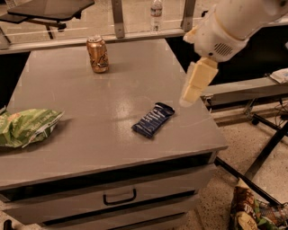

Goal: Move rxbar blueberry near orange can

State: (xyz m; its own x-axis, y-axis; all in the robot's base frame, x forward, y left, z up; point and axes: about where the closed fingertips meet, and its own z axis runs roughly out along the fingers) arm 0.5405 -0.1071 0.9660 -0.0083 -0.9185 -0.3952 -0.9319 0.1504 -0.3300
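Note:
The rxbar blueberry (153, 120), a flat dark navy bar with pale lettering, lies at an angle on the grey cabinet top (90, 112), right of the middle. The orange can (97, 54) stands upright near the far edge, left of centre, well apart from the bar. My gripper (194, 85), cream-coloured, hangs from the white arm at the upper right. It is above the table's right side, just right of and above the bar, touching nothing.
A green chip bag (26, 127) lies at the left edge of the top. A clear plastic bottle (156, 13) stands behind the table on a rail. The cabinet has a drawer with a handle (119, 196). Another bag (252, 213) lies on the floor at lower right.

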